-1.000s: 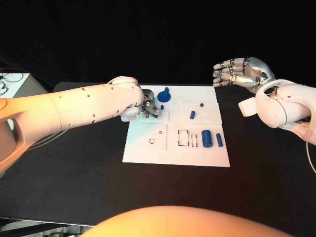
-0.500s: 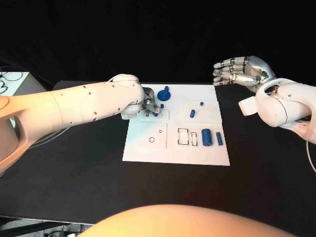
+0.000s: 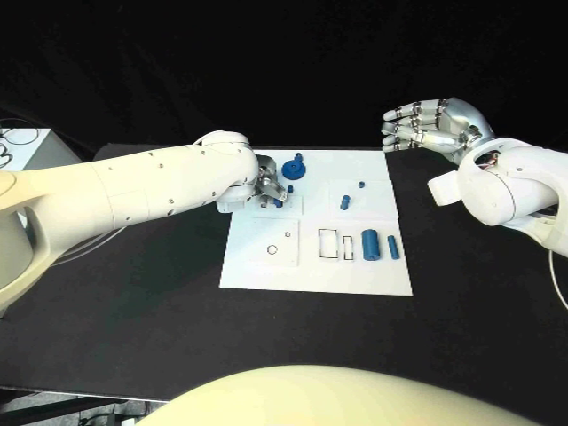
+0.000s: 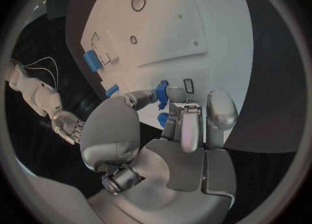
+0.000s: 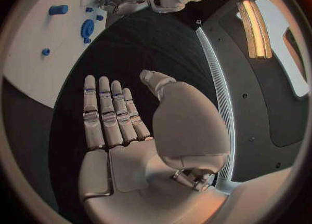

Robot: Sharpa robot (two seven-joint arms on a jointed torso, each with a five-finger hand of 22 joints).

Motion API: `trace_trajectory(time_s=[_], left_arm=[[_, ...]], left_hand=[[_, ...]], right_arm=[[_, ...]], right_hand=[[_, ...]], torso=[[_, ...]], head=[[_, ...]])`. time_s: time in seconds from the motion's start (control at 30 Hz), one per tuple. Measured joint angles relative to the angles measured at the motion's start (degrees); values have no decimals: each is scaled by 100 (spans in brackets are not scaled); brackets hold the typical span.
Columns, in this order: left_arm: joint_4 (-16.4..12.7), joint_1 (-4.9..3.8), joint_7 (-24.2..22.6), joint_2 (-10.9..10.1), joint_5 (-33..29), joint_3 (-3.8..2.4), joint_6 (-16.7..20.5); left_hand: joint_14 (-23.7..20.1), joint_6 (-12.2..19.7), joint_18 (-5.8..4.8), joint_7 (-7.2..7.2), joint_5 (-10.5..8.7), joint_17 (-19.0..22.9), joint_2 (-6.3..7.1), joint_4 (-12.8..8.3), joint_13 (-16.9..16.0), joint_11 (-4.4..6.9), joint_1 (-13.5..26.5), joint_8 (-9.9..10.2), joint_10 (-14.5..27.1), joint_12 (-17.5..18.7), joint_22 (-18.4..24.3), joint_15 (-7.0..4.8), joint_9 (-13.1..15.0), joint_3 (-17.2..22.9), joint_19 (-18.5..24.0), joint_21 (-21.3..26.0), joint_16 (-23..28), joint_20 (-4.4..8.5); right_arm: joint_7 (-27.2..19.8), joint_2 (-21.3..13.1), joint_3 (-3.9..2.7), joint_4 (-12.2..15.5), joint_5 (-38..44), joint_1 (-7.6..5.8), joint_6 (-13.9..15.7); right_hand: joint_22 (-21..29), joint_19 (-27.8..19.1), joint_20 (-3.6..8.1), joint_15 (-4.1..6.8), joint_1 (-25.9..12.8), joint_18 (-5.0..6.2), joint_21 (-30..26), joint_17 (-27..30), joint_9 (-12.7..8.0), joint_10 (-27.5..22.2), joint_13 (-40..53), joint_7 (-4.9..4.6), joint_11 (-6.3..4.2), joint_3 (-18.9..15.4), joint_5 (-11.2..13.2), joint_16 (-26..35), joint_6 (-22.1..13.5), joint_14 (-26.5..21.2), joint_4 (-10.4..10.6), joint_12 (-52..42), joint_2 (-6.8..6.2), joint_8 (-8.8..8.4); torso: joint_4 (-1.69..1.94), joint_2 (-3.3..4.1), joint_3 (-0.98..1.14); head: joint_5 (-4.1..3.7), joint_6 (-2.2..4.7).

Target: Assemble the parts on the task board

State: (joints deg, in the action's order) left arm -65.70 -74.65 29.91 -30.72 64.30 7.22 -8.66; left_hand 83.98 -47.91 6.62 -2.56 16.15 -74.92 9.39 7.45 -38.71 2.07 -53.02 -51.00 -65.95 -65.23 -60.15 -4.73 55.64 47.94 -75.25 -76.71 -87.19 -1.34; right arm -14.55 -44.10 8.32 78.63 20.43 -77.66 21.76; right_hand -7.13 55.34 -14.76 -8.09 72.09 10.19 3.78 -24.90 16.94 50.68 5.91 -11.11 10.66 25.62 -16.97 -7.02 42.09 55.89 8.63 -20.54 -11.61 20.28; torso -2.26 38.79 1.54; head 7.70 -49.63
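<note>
1. L hand (image 3: 269,185) is down on the far-left part of the task board (image 3: 312,280), fingers closed round a small blue part (image 4: 163,93). Wrist view shows the piece pinched at the fingertips (image 4: 181,110), just beside a small rectangular slot on the board. My guess: it's being lined up for seating there.
2. R hand (image 3: 435,126) is raised off the far-right corner of the board, fingers together and half open, grasping nothing. Prob. parked out of the way so the L arm has room; no part near it.
3. Remaining parts on the board: a round blue part w/ knob (image 3: 295,170) at the far edge just beside the L hand; two small pegs (image 3: 345,203) near the board's middle-far area; a thick blue cylinder (image 3: 370,245) and a thinner one (image 3: 391,246) lying side by side toward the right edge, next to outlined rectangular recesses (image 3: 327,245). A round hole (image 3: 272,250) sits in the left-near panel, unfilled.
4. Judgement: task is early; most pieces lie loose, not seated.
5. Surface: black desk (image 3: 130,302), matte, board lies flat and square to the robot. A white box w/ cables (image 3: 9,151) sits at the far-left corner.
6. Room: dark backdrop behind the desk; nothing else to make out.
</note>
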Motion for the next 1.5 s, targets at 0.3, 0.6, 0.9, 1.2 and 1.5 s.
trace_trajectory(time_s=[0.3, 0.6, 0.9, 1.2, 1.5], left_arm=[[-24, -2, -5, -16, 5, 4, -20], [-68, -2, -8, -35, 62, 10, -20], [-98, -1, -14, -44, 145, 16, -12], [-102, 0, -17, -49, 165, 18, 1], [-69, 7, -22, -49, 158, 24, 10]], left_hand=[[-2, -2, 0, 2, 86, 0, 65, -31, -16, 20, -87, 3, -21, 0, 3, -40, 0, -31, -21, 0, -23, 21], [-3, -2, 0, 2, 88, 0, 65, -14, -64, 20, -88, 20, -21, -30, -48, -39, 1, -14, -42, 0, -41, 42], [-3, -2, 0, 2, 87, 0, 65, -14, -65, 18, -88, -7, -21, -34, -61, -39, 2, -14, -42, 0, -46, 42], [-3, -22, -1, 21, 48, 0, 65, -14, -18, 28, -87, -12, -52, -34, -60, -39, 2, -14, -63, 0, -46, 20], [-3, -190, -1, 189, -17, 0, 211, -120, 13, 38, 198, -19, -60, -33, -67, -39, 41, -262, -84, 0, -45, 41]], right_arm=[[3, -11, 1, 0, 1, 0, -1], [3, -12, 1, 2, 1, 0, -3], [4, -13, 1, 2, 1, 0, -6], [6, -14, 1, 2, 1, 0, -7], [8, -20, 1, 5, 1, 1, -8]], right_hand=[[0, 0, 0, 0, 0, 0, 0, 0, 0, 0, 0, 0, 0, 0, 0, 0, 0, 0, 0, 0, 0, 0], [5, 0, 0, 0, 0, 0, 0, 8, 0, 0, -7, 0, 0, 0, 0, 0, 0, 0, 0, 0, 0, 0], [14, 0, 0, 0, 0, 0, 0, 7, 0, 0, -6, 0, 0, 0, 0, 0, 0, 0, 0, 0, 0, 0], [14, 0, 0, 0, 0, 0, 0, 7, 0, 0, -6, 0, 0, 0, 0, 0, 0, 0, 0, 0, 0, 0], [21, 0, 0, 0, 0, 0, 0, 17, 0, 0, -17, 0, 0, 0, 0, 23, 0, 0, 0, 0, 0, 0]], torso=[[4, -2, -3], [5, -2, -7], [6, -1, -7], [1, 2, -4], [2, 1, -1]], head=[[-6, -9], [-5, -9], [-3, -14], [-10, -21], [-16, -27]])
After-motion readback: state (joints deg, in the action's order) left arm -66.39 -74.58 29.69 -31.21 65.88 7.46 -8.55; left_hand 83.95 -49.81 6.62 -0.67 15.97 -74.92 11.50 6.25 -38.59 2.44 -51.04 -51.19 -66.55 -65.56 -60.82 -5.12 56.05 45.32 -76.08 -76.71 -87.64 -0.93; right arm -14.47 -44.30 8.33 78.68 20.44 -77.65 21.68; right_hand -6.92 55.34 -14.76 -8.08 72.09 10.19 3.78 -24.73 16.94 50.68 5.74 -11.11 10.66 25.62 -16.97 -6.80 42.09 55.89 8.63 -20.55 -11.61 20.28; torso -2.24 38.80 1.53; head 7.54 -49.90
